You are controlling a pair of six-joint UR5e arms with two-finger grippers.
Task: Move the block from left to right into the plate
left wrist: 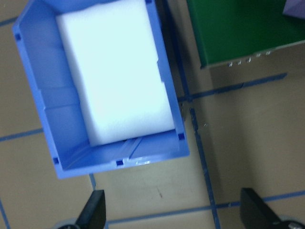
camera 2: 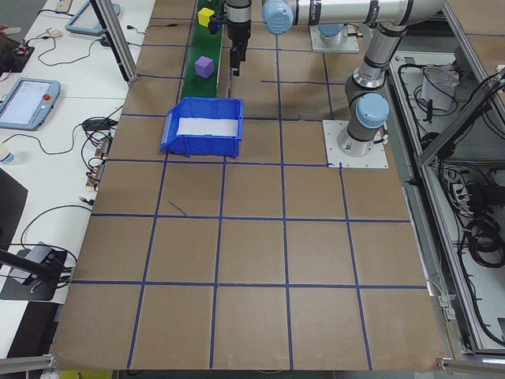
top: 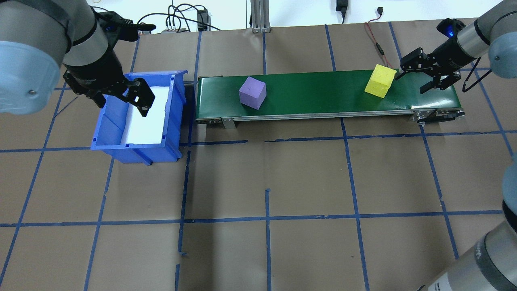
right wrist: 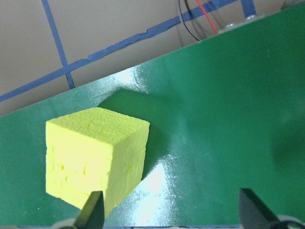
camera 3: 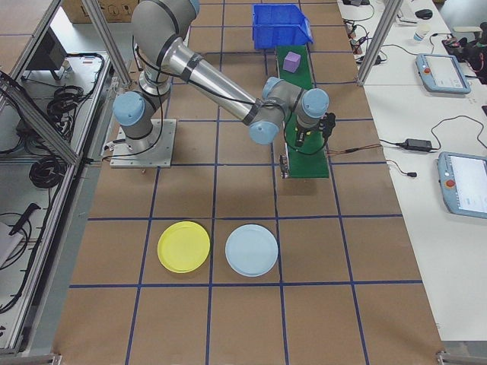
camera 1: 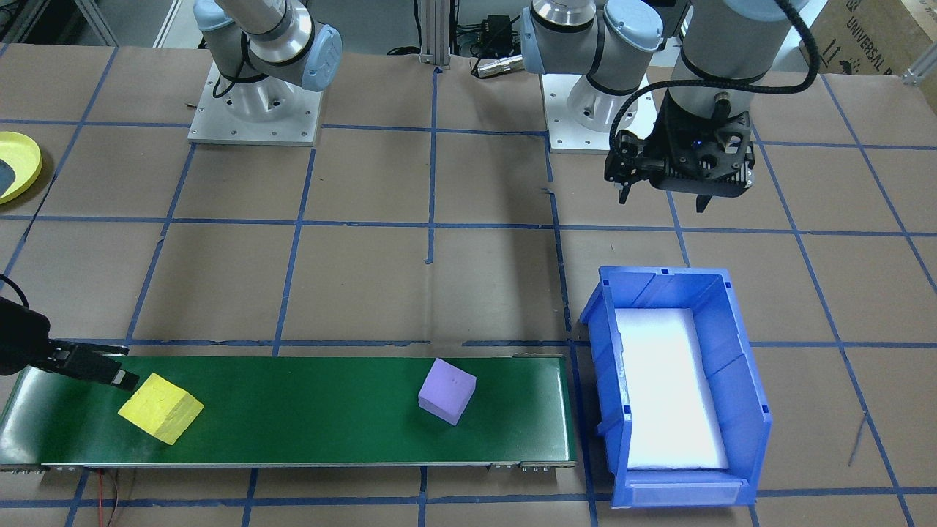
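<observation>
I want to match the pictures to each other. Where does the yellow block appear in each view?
Front-facing: yellow block, lower left, on green belt.
Overhead: upper right.
Exterior left: tiny, top.
Exterior right: hidden behind the arm.
Left wrist: not in it.
Right wrist: lower left.
Shared landmark: the green belt.

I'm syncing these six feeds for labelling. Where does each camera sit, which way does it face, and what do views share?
Front-facing: across the table, facing both arm bases; left tool on its right.
Overhead: behind the robot, looking forward; right tool by the yellow block.
Exterior left: table end, left arm near.
Exterior right: opposite end, right arm near, yellow plate in front.
Left wrist: down onto the blue bin, fingertips showing.
Right wrist: down onto the yellow block.
Shared: green conveyor and purple block in all four exterior views.
</observation>
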